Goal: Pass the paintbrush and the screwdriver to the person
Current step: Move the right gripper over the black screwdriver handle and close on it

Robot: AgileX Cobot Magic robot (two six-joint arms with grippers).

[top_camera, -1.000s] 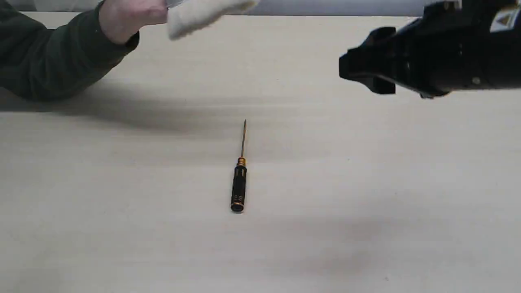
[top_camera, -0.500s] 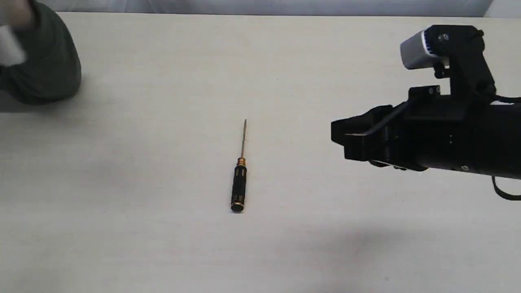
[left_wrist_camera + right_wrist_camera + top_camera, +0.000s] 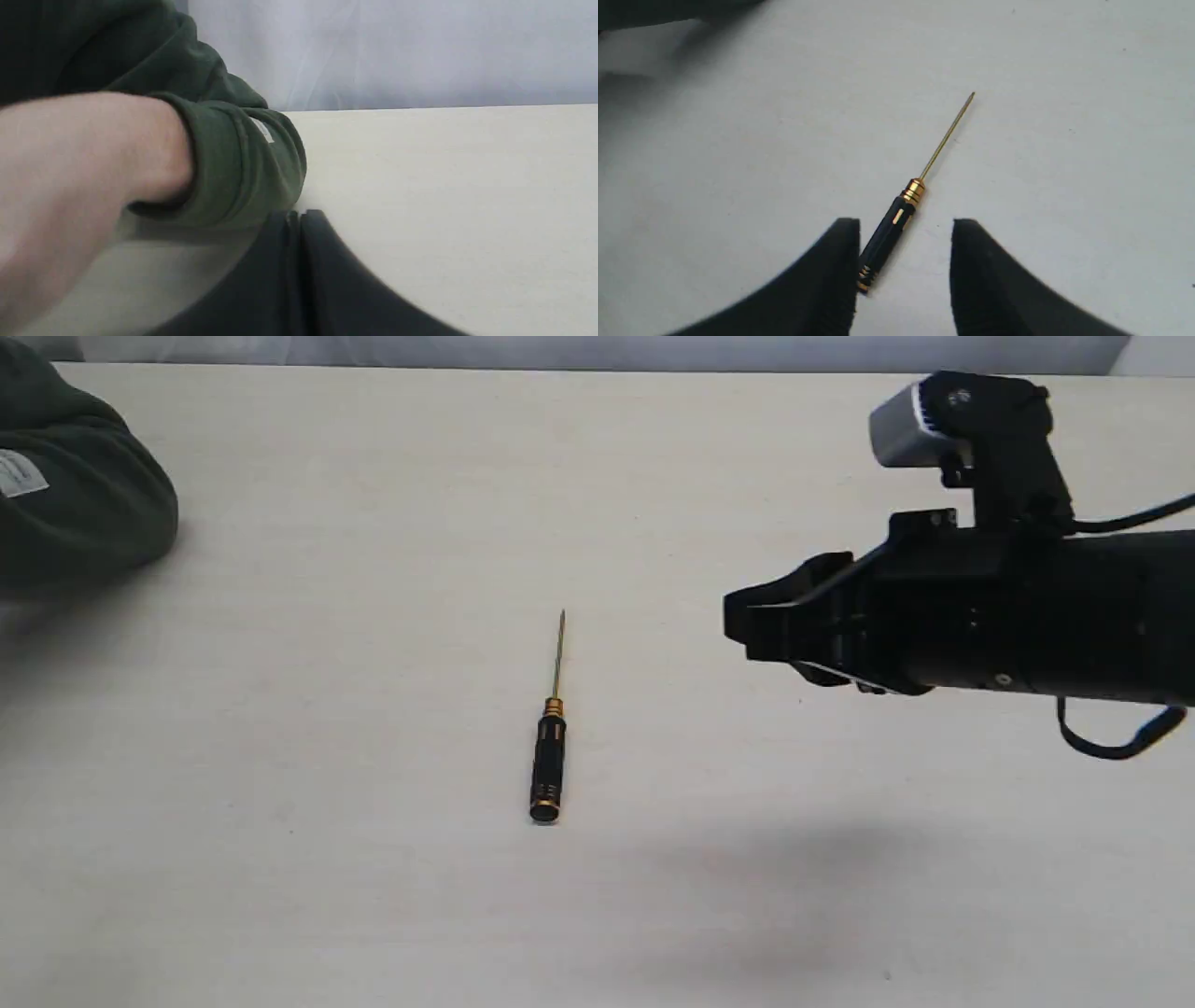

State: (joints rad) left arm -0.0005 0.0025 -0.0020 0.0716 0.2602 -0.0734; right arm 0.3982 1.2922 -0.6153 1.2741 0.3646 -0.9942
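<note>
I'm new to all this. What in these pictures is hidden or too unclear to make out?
Paintbrush: appears in no view, so its whereabouts are unknown.
Person: hand cut off by the left wrist picture's edge, forearm blurred; the exterior view catches only the sleeve at its edge.
Screwdriver: tip too small in both views to tell its type.
Left gripper: outside the exterior view; only its closed fingertips show in its own camera.

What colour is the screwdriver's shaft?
Gold; the screwdriver shows best in the right wrist view.
</note>
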